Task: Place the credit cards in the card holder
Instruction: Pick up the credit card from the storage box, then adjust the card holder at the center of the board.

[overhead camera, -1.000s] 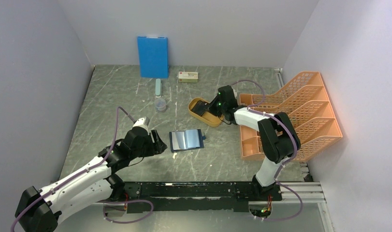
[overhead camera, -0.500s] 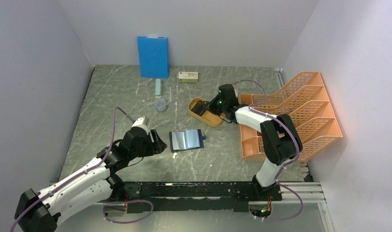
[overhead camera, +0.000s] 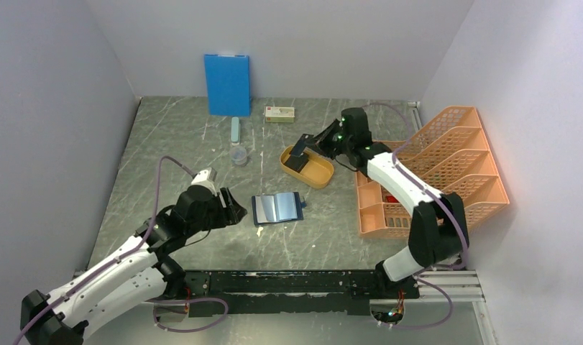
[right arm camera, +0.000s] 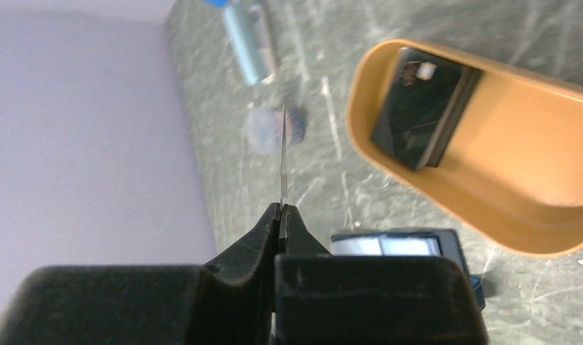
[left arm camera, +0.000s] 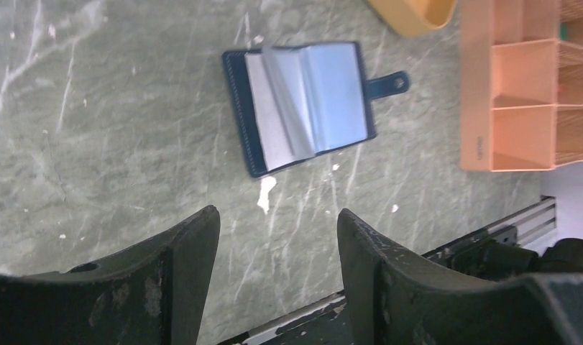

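Observation:
The card holder (overhead camera: 277, 207) lies open on the table, navy outside with pale blue sleeves (left arm camera: 310, 108); it also shows at the bottom of the right wrist view (right arm camera: 396, 244). My right gripper (overhead camera: 308, 146) hangs above the yellow oval tray (overhead camera: 321, 178), shut on a dark credit card (overhead camera: 301, 153), which the right wrist view shows edge-on as a thin line (right arm camera: 282, 158) rising from the pinched fingertips (right arm camera: 282, 207). A stack of dark credit cards (right arm camera: 425, 108) rests in the tray (right arm camera: 354, 122). My left gripper (overhead camera: 235, 208) stands open and empty just left of the holder (left arm camera: 277, 219).
An orange file rack (overhead camera: 439, 169) fills the right side. At the back a bright blue board (overhead camera: 227, 84) leans on the wall, with a small box (overhead camera: 279, 113), a pale green tube (overhead camera: 235, 130) and a small clear cup (overhead camera: 239, 154) nearby.
My right gripper closed on a card in the tray and lifted it straight up. The left arm shifted slightly, its jaws unchanged.

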Controlling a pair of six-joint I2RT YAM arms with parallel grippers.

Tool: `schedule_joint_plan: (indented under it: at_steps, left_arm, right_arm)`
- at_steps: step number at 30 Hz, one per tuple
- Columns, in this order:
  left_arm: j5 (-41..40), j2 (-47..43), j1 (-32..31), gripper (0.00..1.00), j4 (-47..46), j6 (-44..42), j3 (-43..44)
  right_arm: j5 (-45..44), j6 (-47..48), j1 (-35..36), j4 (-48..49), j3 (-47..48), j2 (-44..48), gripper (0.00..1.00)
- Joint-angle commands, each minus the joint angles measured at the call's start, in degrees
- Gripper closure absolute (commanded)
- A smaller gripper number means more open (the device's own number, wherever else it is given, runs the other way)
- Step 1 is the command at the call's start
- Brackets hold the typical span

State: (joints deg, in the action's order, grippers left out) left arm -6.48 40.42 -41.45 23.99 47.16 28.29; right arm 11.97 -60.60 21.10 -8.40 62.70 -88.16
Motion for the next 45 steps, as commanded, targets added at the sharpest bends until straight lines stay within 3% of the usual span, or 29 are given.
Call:
schedule_joint_plan:
  at_steps: [1, 5, 7, 11, 16, 21, 37, 45]
  left_arm:
    - [-0.65, -2.07, 0.32, 0.33, 2.01, -3.40, 4.44]
    - [5.16, -2.28, 0.34, 0.28, -1.12, -6.71, 4.22]
    - [7.76, -1.55, 0.27, 0.17, -3.34, -7.61, 3.85]
    - [10.63, 2.81, 0.10, 0.13, -7.22, -7.49, 3.44]
    - [10.53, 8.29, -0.38, 0.16, -11.69, -6.01, 3.66]
    - [8.71, 16.68, -0.47, 0.19, -14.17, -4.98, 5.23]
    - [2.33, 34.62, -0.47, 0.25, -18.91, -5.73, 7.46]
    - [-0.94, 37.79, -0.46, 0.39, -16.55, -4.81, 7.80]
  right_arm:
    - [9.63, 10.11, 0.34, -8.39, 3.96, 6.07, 1.00]
    - [12.15, 23.57, 3.72, -16.03, 3.31, 12.05, 1.00]
    - [9.28, 29.49, 7.76, -20.36, 2.50, 14.04, 1.00]
    - [3.28, 32.71, 16.36, -22.40, -3.65, 15.83, 1.00]
    - [3.73, 27.14, 17.55, -13.92, -14.73, 17.79, 1.00]
    - [3.32, 22.78, 17.49, -7.54, -18.74, 16.49, 1.00]
    - [3.64, 19.23, 17.40, -1.49, -16.74, 10.17, 1.00]
    - [2.84, 22.17, 17.20, -3.71, -12.27, 4.57, 1.00]
